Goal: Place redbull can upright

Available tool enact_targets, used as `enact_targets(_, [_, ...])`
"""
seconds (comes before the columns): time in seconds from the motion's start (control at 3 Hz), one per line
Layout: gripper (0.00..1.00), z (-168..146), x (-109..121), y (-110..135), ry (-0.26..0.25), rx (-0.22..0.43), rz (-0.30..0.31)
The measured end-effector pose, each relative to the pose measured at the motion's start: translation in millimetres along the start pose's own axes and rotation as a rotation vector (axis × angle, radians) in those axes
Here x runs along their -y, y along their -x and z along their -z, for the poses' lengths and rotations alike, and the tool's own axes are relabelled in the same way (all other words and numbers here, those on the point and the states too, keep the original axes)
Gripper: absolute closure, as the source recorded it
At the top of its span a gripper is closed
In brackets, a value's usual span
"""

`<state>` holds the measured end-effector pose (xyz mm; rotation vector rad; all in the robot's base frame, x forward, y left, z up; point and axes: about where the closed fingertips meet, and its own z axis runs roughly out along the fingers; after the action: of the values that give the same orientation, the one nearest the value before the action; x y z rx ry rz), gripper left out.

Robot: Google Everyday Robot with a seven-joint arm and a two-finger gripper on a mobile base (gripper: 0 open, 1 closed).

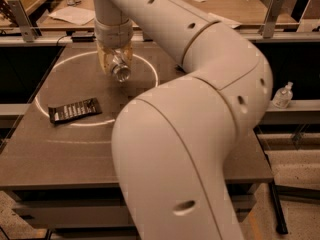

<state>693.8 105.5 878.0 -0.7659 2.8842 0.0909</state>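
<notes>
redbull can [121, 72] within hand [115, 65] (over table [60, 156])

tool [115, 65] over table [50, 154]: matt tan plastic | redbull can [121, 73] in it: shiny metal | table: smooth matt | arm [200, 134]: smooth plastic

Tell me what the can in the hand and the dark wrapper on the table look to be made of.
The redbull can: likely thin metal, glossy; its round end glints silver. It is clamped in the hand, over the far side of the table. The dark wrapper: probably plastic or foil film, slightly shiny; it lies flat and shows pale print.
</notes>
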Motion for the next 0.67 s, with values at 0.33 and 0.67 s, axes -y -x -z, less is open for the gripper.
enact_targets(0.33, [1.00,44,-11,-39,0.097,0.100,0.049])
enact_targets(0.67, [1.00,74,-32,-85,0.248,0.240,0.156])
